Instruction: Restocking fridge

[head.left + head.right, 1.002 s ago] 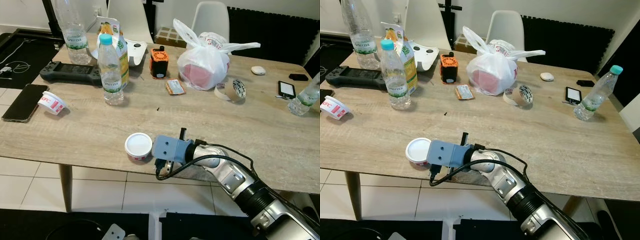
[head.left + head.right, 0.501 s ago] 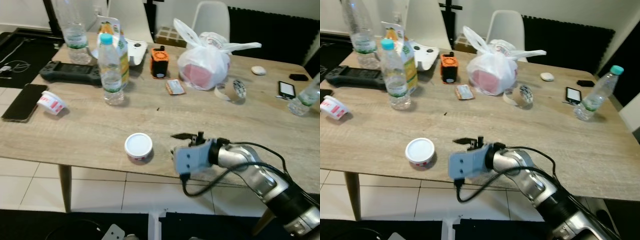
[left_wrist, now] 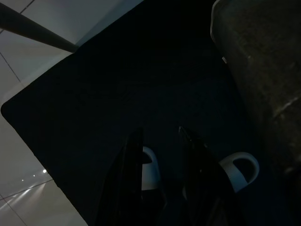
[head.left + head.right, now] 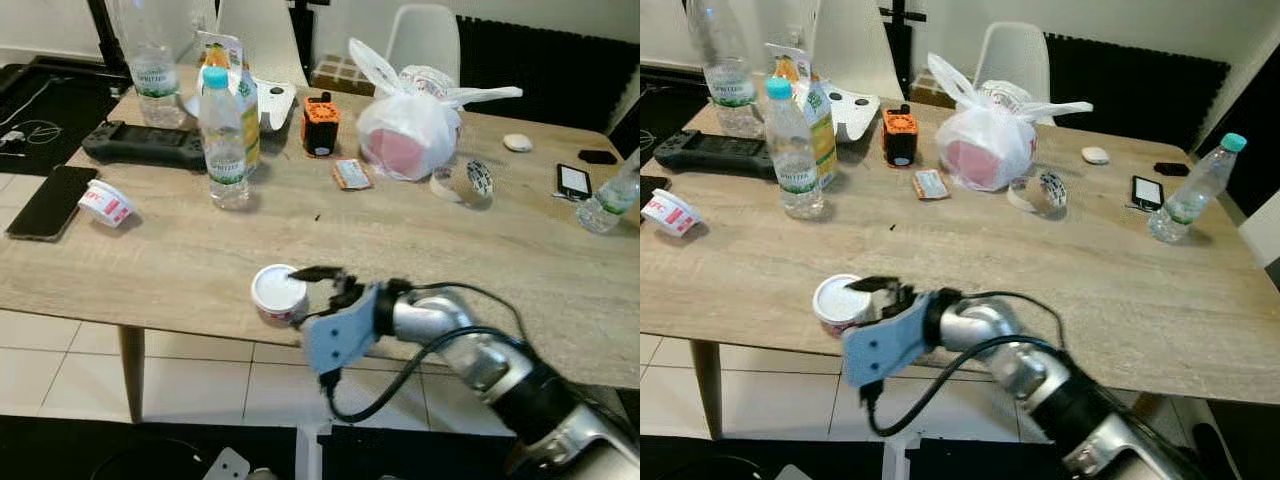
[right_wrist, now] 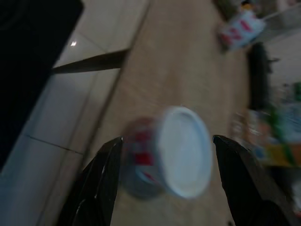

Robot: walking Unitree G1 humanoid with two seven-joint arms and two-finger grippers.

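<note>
Right gripper: lower centre of the left eye view; fingers spread wide, one on either side of the tub; contact cannot be told.
Small round white-lidded tub with red print: near the front edge of the light wooden tabletop, lower centre, between the spread fingers.
Left gripper: hanging over a dark floor; fingers slightly apart, holding nothing.

Tape roll beside white plastic bag; orange gadget, black controller, phone on table.
</note>
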